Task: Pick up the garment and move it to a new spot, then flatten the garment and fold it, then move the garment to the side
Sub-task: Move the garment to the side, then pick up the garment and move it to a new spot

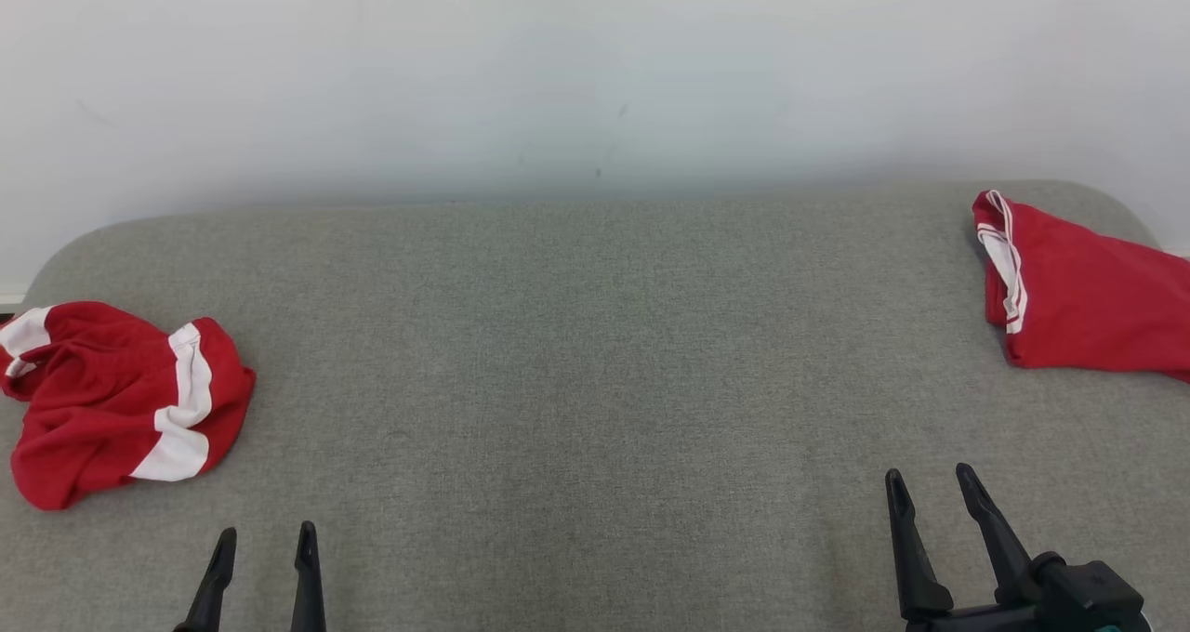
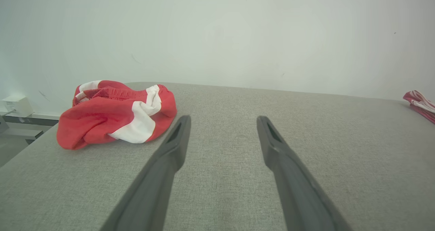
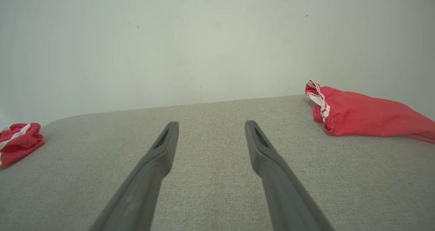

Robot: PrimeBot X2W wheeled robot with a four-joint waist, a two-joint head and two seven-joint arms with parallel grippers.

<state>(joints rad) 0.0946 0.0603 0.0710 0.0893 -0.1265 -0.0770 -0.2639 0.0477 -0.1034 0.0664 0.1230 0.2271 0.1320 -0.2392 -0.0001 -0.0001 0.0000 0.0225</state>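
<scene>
head view has a crumpled red-and-white garment [image 1: 102,400] lying at the left edge of the grey worktop [image 1: 595,353], well apart from a flatter red garment [image 1: 1088,288] at the far right edge. left gripper [image 1: 268,530] hovers at the lower left, near the crumpled one, jaws released and holding nothing. right gripper [image 1: 930,471] hangs at the lower right, jaws likewise spread and empty.

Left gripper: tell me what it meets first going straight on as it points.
Probably nothing on the grey surface: the left gripper points past the crumpled red garment, which lies to its left, toward the white wall.
</scene>
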